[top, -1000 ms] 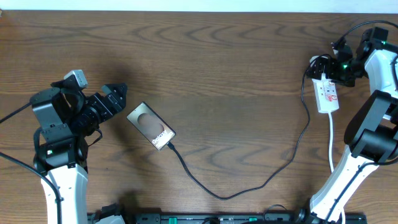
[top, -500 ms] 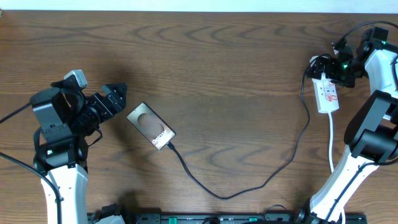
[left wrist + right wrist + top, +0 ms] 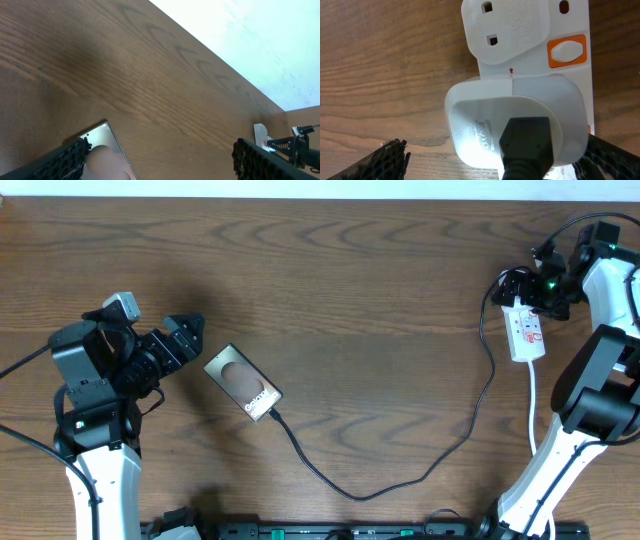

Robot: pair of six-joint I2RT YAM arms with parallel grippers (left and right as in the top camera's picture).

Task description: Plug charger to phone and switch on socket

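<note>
White socket [image 3: 527, 332] hardly changed: right pincer [image 3: 502, 160], spread, stayed over its charger plug [image 3: 515, 125]; left pincer [image 3: 190, 338], spread, stayed far off; switching seemingly remained.

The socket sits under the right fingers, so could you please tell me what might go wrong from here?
1. The fully visible orange switch sits beside the empty outlet of the socket; pressing it may not power the charger.
2. A push could slide the socket and tug the charger at the phone.
3. The left fingers, well clear of the phone, might nudge it if lowered.
</note>
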